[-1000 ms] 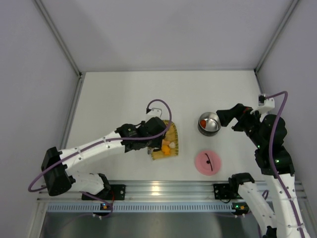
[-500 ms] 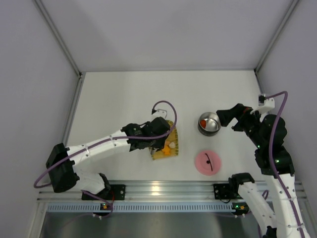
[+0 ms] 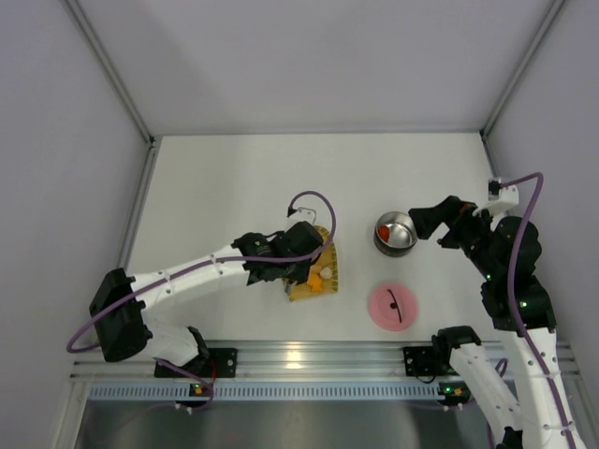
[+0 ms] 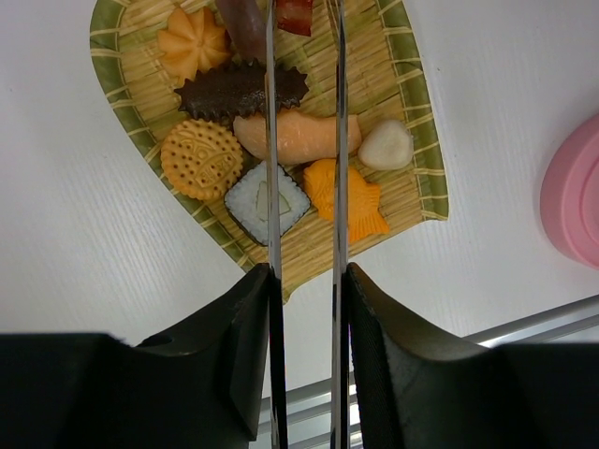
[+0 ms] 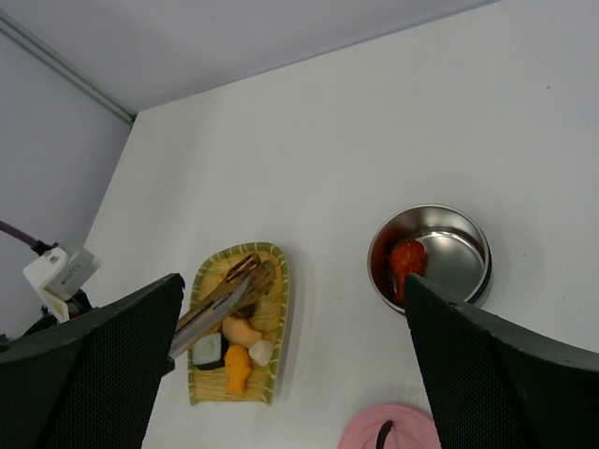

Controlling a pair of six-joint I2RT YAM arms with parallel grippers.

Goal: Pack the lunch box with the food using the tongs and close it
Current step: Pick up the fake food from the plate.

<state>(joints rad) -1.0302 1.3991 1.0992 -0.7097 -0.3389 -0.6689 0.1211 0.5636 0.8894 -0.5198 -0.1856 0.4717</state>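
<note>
We look down on the white table [image 3: 234,178]. Our right gripper [image 5: 295,278] hangs at centre right of the overhead view, jaws spread wide on nothing, near the lunch box [image 3: 402,234], which holds one red piece [image 5: 408,257]. The yellow tray [image 4: 112,56] lies at lower centre, the pink lid [image 3: 393,306] to its lower right. Our left gripper [image 4: 306,276] clenches the tongs [image 4: 270,140], their blades crossing over the food [image 4: 200,159] on the tray.

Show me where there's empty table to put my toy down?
The table is bare between the yellow tray and the back wall, and in the strip between tray and steel pot. The tray is crowded with food, tongs above it.
</note>
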